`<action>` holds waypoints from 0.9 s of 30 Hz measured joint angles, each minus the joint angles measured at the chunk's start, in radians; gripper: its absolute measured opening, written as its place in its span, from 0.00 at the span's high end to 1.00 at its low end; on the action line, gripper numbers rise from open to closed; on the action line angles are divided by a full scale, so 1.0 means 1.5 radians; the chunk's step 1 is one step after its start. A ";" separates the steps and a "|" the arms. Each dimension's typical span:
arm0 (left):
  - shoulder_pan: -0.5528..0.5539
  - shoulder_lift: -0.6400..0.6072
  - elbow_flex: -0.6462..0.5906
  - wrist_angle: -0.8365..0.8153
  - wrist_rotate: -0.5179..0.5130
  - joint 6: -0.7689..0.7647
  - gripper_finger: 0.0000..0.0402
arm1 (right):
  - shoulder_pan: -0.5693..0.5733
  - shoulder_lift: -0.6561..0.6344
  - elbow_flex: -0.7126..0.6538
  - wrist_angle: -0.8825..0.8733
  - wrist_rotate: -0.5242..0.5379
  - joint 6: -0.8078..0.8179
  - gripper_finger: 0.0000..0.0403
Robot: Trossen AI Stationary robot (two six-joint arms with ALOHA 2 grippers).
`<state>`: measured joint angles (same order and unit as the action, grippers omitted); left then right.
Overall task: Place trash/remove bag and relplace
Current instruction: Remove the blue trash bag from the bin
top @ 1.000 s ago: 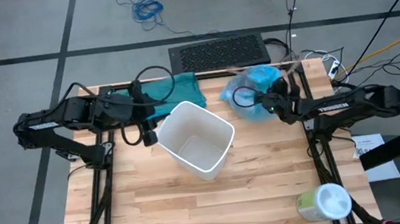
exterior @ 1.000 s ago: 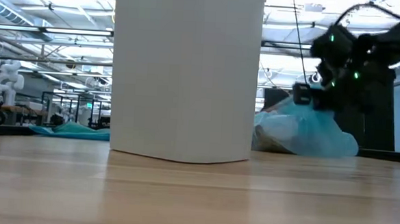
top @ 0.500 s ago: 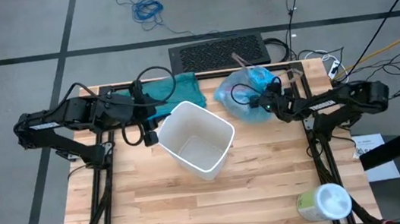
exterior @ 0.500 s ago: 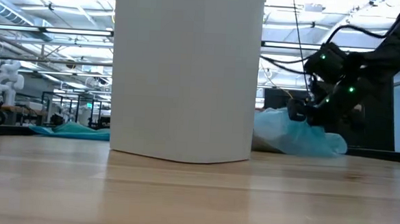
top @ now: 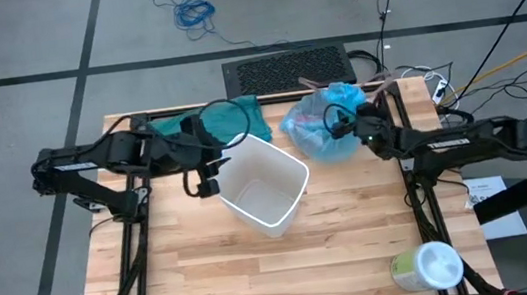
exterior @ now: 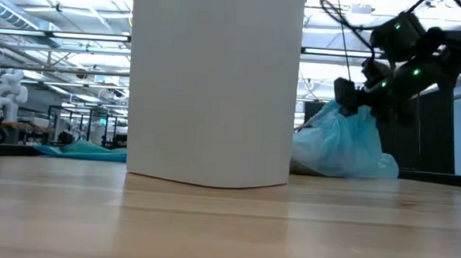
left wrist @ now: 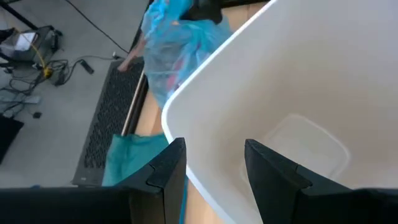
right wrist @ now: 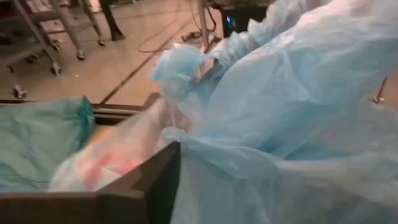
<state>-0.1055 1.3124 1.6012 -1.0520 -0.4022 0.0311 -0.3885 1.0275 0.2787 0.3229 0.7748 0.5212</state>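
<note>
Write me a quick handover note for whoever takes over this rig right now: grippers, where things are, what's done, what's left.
Left gripper: open, straddling the rim of the white bin.
Right gripper: at the light-blue bag; whether it grips is unclear.
The bag, with trash inside, sits on the table beside the bin, at the far right.
The teal-green bag lies at the far edge.
Done: full bag out, bin empty.
Left: fit a new liner.
</note>
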 joint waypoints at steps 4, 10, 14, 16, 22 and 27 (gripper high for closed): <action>0.000 0.002 0.000 0.014 -0.013 0.004 0.60 | 0.001 -0.050 0.000 -0.001 -0.036 -0.061 0.36; 0.000 -0.001 0.019 0.037 -0.015 0.021 0.60 | 0.009 -0.112 0.001 0.000 -0.047 -0.097 0.33; 0.000 -0.001 0.025 0.039 -0.015 0.023 0.60 | 0.030 -0.134 0.001 0.006 -0.047 -0.137 0.34; 0.000 -0.001 0.025 0.039 -0.015 0.023 0.60 | 0.039 -0.140 0.001 0.008 -0.047 -0.151 0.36; 0.000 -0.001 0.025 0.055 -0.016 0.034 0.60 | 0.027 -0.108 0.005 0.005 -0.049 -0.154 0.67; 0.000 -0.001 0.025 0.071 -0.017 0.047 0.60 | 0.012 -0.053 0.005 0.033 -0.063 -0.175 0.97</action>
<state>-0.1051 1.3102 1.6382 -0.9448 -0.4275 0.1018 -0.3712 0.9481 0.2855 0.3728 0.6799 0.2588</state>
